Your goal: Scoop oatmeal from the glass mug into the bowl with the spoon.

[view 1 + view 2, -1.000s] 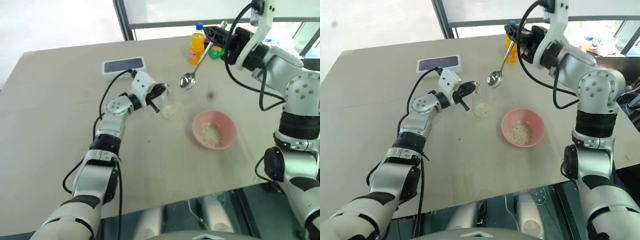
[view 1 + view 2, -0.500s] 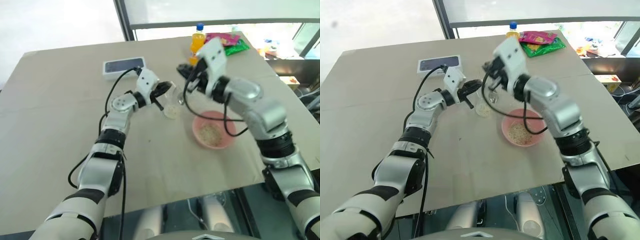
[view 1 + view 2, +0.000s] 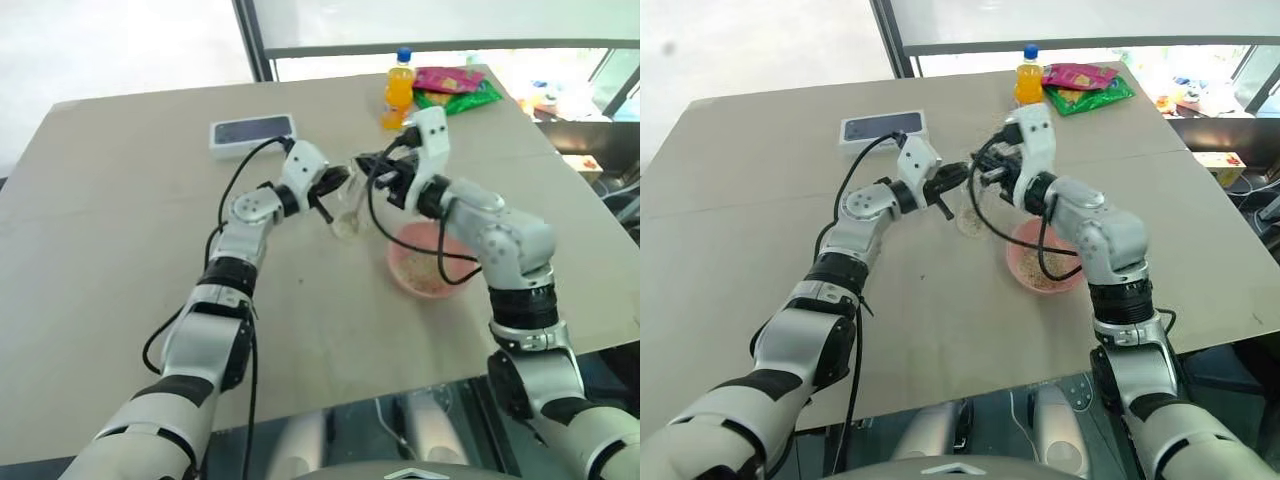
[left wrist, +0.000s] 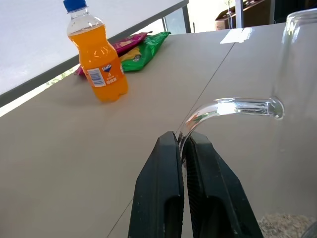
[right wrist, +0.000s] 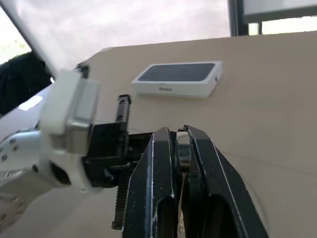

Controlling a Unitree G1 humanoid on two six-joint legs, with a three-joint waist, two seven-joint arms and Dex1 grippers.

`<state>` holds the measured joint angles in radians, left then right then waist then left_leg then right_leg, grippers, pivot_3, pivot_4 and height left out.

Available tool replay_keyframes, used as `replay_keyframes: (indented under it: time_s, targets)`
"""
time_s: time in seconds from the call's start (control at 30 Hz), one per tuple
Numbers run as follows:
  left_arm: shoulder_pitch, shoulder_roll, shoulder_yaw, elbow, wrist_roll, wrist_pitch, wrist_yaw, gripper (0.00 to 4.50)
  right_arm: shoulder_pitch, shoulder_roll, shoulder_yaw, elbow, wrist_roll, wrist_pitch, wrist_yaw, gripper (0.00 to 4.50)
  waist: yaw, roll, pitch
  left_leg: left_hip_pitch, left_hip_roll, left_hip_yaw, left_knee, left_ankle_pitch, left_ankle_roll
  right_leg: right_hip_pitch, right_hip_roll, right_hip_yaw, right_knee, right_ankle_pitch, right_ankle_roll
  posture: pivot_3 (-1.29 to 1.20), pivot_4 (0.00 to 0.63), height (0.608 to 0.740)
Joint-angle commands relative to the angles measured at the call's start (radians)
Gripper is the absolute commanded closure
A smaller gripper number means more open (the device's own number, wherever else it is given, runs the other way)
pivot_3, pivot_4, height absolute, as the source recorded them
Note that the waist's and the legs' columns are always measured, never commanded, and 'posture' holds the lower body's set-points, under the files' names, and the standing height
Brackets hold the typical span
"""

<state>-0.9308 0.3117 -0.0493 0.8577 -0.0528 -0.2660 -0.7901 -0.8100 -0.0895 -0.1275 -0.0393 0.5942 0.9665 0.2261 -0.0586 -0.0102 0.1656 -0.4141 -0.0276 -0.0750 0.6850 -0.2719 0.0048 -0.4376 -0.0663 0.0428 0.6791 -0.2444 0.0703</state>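
The clear glass mug (image 3: 347, 208) stands on the table with pale oatmeal (image 4: 285, 224) in its bottom. My left gripper (image 4: 182, 141) is shut on the mug's thin handle from the left. My right gripper (image 3: 366, 166) hovers just above the mug's rim, shut on the spoon (image 5: 181, 148), whose handle shows between its fingers. The spoon's lower end points down into the mug and cannot be made out against the glass. The pink bowl (image 3: 412, 272), with oatmeal in it, sits right of the mug and is partly covered by my right forearm.
An orange drink bottle (image 3: 398, 88) and snack packets (image 3: 455, 84) stand at the table's far edge. A white phone box (image 3: 252, 131) lies at the back left. A black cable runs along each arm near the mug.
My right arm has come down from high at the back right, bringing the spoon down into the mug. My left gripper has kept its hold on the mug's handle.
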Motion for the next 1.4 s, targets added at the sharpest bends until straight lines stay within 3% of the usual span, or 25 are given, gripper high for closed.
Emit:
replay_keyframes:
  time_s: [0.03, 0.27, 0.6, 0.9, 1.4]
  targets:
    - [-0.015, -0.002, 0.002, -0.017, 0.007, -0.023, 0.011, 4.38, -0.033, 0.035, -0.123, 0.026, 0.091, 0.095, -0.082, 4.50, 0.000, 0.000, 0.000, 0.000, 0.000, 0.000, 0.000, 0.000, 0.000, 0.000, 0.000, 0.000, 0.000, 0.000, 0.000, 0.00, 0.150, 0.740]
    - [-0.005, -0.021, 0.003, 0.001, 0.015, -0.034, 0.038, 4.38, -0.117, 0.045, -0.434, 0.115, 0.268, 0.222, -0.291, 4.50, -0.002, 0.000, 0.000, 0.000, 0.000, 0.000, 0.000, 0.000, 0.000, 0.000, 0.000, 0.000, 0.000, 0.000, 0.000, 0.00, 0.150, 0.740]
    - [0.000, -0.068, 0.009, 0.027, 0.019, -0.107, 0.078, 4.38, -0.138, 0.003, -0.661, 0.144, 0.497, 0.269, -0.532, 4.50, -0.001, 0.000, 0.000, 0.000, 0.000, 0.001, 0.000, -0.002, 0.003, 0.000, 0.000, 0.001, 0.001, 0.000, 0.000, 0.00, 0.150, 0.740]
    - [0.034, -0.102, 0.005, -0.014, 0.010, -0.139, 0.083, 4.38, -0.128, -0.039, -0.689, 0.133, 0.671, 0.196, -0.623, 4.50, -0.002, 0.000, 0.000, 0.000, 0.000, 0.002, 0.000, -0.002, 0.003, 0.000, -0.001, 0.001, 0.001, 0.000, 0.000, 0.00, 0.150, 0.740]
    - [0.040, -0.116, 0.044, 0.001, -0.055, -0.146, 0.016, 4.38, -0.009, -0.136, -0.552, 0.087, 0.816, 0.113, -0.478, 4.50, -0.010, 0.000, 0.000, 0.000, 0.000, 0.002, 0.000, -0.002, 0.005, 0.000, -0.001, 0.001, 0.000, 0.000, 0.000, 0.00, 0.150, 0.740]
